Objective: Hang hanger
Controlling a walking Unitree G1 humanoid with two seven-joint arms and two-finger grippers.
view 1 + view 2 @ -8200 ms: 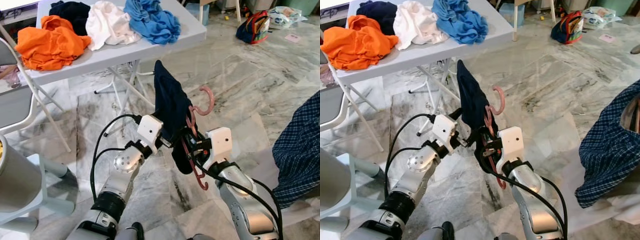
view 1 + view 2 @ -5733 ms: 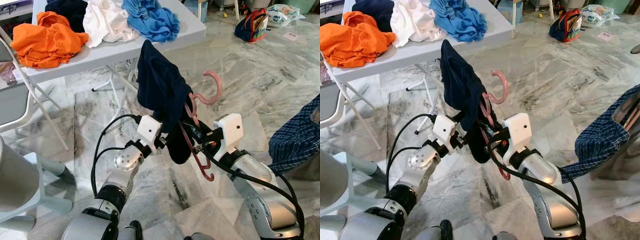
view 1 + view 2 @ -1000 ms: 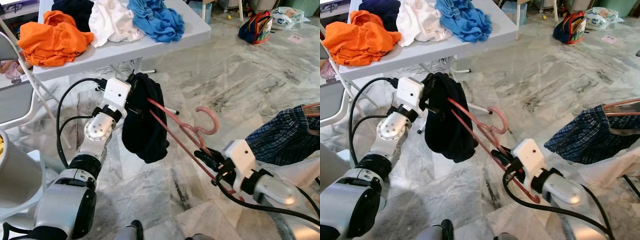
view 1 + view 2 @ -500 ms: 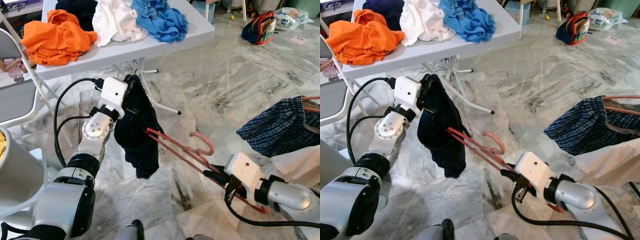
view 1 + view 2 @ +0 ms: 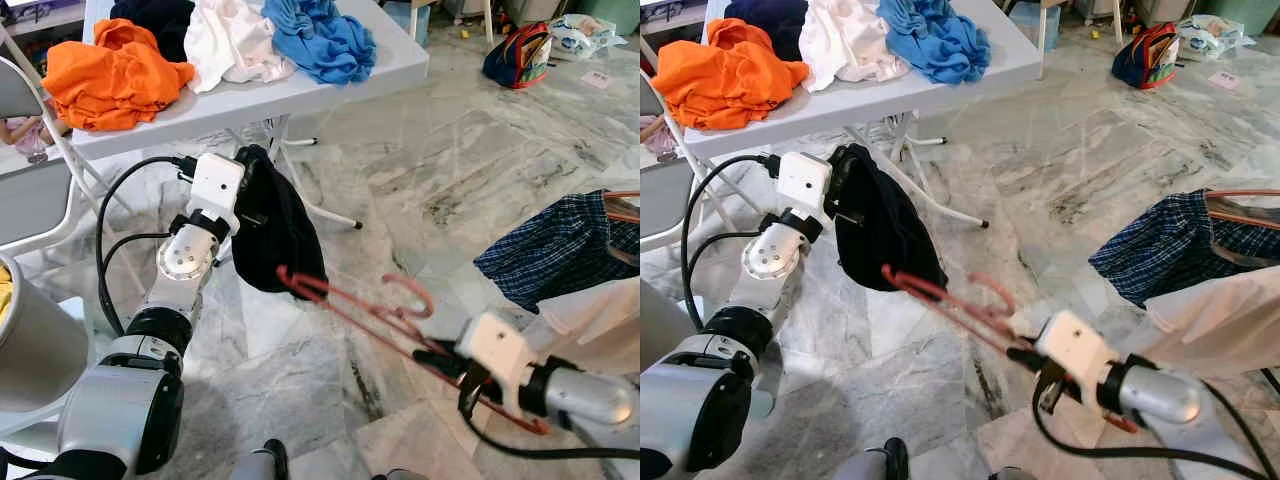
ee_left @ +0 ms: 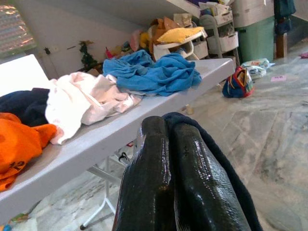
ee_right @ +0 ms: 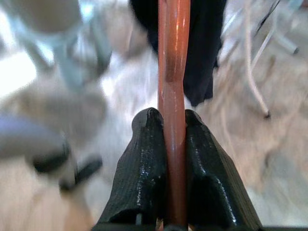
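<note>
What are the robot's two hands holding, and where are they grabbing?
The right gripper pinches the pink hanger on its thin bar, near the hook. The left gripper clamps the dark navy garment at its top edge.

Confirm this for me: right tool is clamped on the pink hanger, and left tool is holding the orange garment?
Not quite. The left tool is shut on the dark navy garment, as the left eye view shows; the orange garment lies on the table. The right tool does clamp the pink hanger.

A white folding counter (image 5: 330, 85) carries four heaps of clothes in a row: orange (image 5: 110, 65), dark navy (image 5: 155, 15), white (image 5: 232, 40), blue (image 5: 320, 35). A colourful bag (image 5: 518, 55) lies on the marble floor (image 5: 450, 150), well beyond the counter.
</note>
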